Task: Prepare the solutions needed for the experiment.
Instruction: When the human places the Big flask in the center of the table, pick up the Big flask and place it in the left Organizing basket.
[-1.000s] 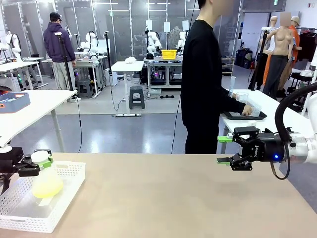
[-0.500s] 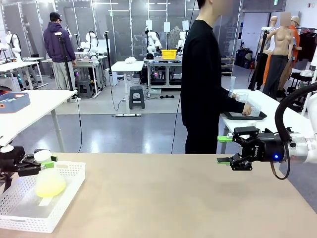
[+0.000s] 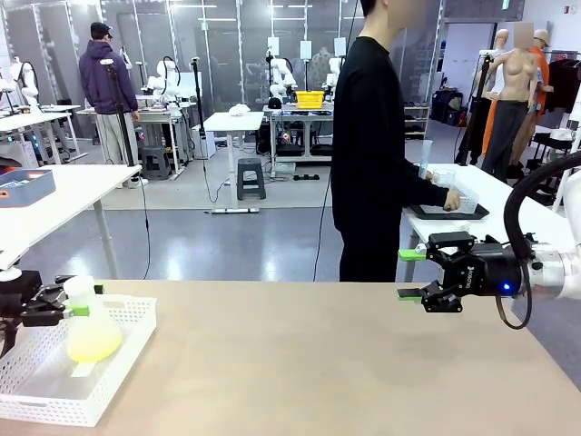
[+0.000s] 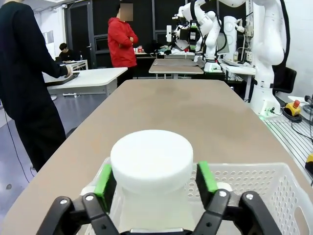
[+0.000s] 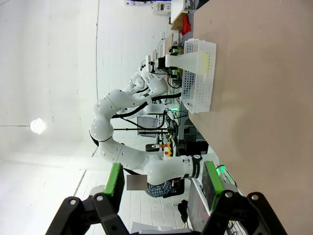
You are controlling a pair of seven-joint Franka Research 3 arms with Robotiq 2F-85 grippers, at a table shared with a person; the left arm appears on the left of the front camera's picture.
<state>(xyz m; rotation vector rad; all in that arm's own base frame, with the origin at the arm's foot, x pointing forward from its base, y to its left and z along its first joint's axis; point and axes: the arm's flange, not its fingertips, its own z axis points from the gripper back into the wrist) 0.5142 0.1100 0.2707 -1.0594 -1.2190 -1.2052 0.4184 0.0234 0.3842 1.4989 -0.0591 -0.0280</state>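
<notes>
Item: conical flask (image 3: 89, 327), translucent plastic, white cap, upright in a white perforated basket (image 3: 109, 386) at the left end of the tan surface (image 3: 318, 363). Contents: the solutions (image 3: 92, 345), a shallow pale yellow-green layer at the flask's base.

Left hand (image 3: 80, 301): level with the flask's neck, one green pad on either side of it. In the left wrist view the fingers (image 4: 103, 180) stand just off the cap (image 4: 151, 156), a thin gap on each side; spread wide, gripping nothing.

Right hand (image 3: 408, 273): above the surface, well apart from the basket, fingers pointing toward it. Spread wide, nothing between the pads; the right wrist view shows the same, with the basket (image 5: 200, 73) far beyond the fingertips.

Person (image 3: 372, 145): in black, standing beyond the far edge, nearer the right hand, hands at a tray (image 3: 449, 213) on another table.
</notes>
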